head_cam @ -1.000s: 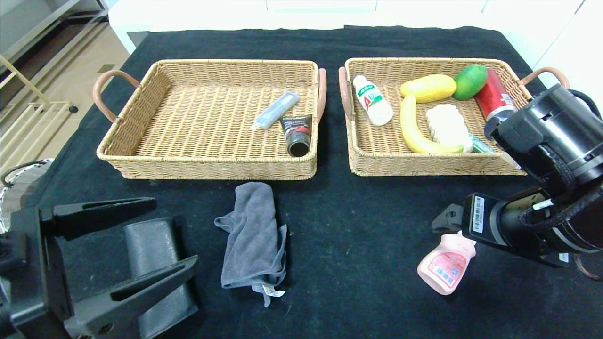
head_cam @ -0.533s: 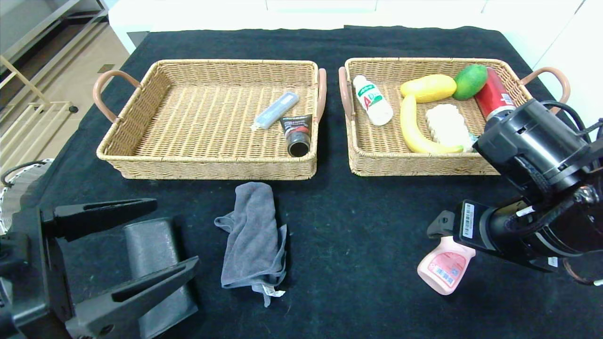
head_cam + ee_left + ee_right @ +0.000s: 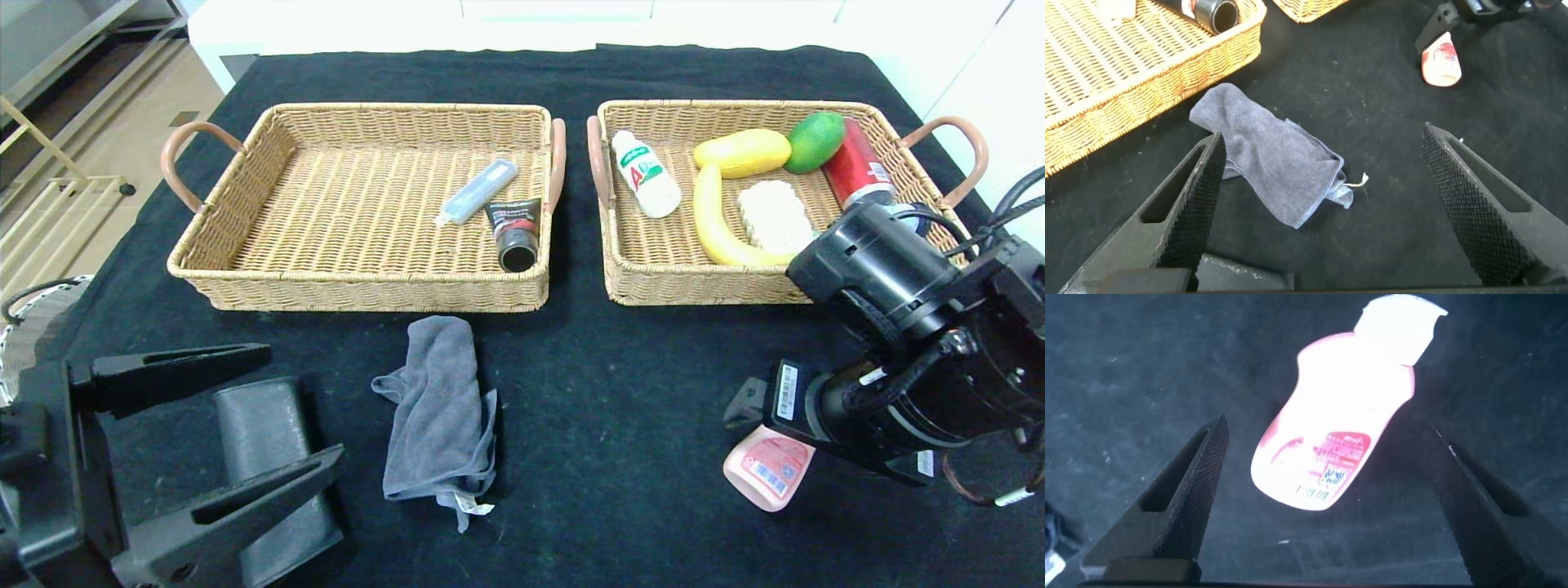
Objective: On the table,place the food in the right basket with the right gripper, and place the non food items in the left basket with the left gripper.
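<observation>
A pink bottle (image 3: 767, 472) lies on the black tablecloth at the front right; it also shows in the right wrist view (image 3: 1331, 449). My right gripper (image 3: 755, 429) is open just above it, with the bottle between its spread fingers (image 3: 1180, 510) and not touched. A grey cloth (image 3: 437, 408) lies crumpled at the front centre. A black pouch (image 3: 265, 457) lies at the front left. My left gripper (image 3: 302, 404) is open and empty above the pouch, with the cloth ahead of it in the left wrist view (image 3: 1274, 159).
The left basket (image 3: 245, 282) holds a pale blue tube (image 3: 478, 192) and a black tube (image 3: 514, 233). The right basket (image 3: 653, 287) holds a white bottle (image 3: 645, 173), banana (image 3: 712, 216), yellow fruit (image 3: 741, 153), green fruit (image 3: 815, 140), red can (image 3: 856, 171) and a white block (image 3: 771, 214).
My right arm has moved left and down, bringing its open gripper over the pink bottle. The left arm and all objects have stayed still.
</observation>
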Robot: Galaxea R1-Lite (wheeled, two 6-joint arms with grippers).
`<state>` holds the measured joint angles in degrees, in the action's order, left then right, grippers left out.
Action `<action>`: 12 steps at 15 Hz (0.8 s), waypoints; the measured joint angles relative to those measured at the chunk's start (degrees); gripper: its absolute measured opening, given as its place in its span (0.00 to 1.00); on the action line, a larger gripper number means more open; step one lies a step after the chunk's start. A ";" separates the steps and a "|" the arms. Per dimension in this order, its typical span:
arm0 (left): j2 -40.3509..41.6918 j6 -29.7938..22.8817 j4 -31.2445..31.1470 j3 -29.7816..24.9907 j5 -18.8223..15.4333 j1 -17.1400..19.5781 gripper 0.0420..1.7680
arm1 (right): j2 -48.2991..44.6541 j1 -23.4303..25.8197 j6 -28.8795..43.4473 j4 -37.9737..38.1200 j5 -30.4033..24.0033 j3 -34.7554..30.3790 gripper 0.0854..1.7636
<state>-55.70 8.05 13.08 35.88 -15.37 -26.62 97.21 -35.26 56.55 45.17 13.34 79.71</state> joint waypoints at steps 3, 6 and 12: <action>0.00 0.00 0.00 0.00 0.00 0.00 0.97 | 1.30 0.17 0.39 -0.16 -1.24 -0.28 0.96; 0.00 0.02 0.00 0.00 0.00 0.00 0.97 | 2.22 0.41 0.41 -0.44 -1.21 -0.44 0.97; 0.11 0.44 0.01 -0.10 0.00 0.00 0.97 | 3.17 0.80 0.41 -2.23 -1.10 -1.68 0.68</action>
<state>-55.59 8.48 13.09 35.78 -15.37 -26.62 100.38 -34.45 56.97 42.94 12.24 78.03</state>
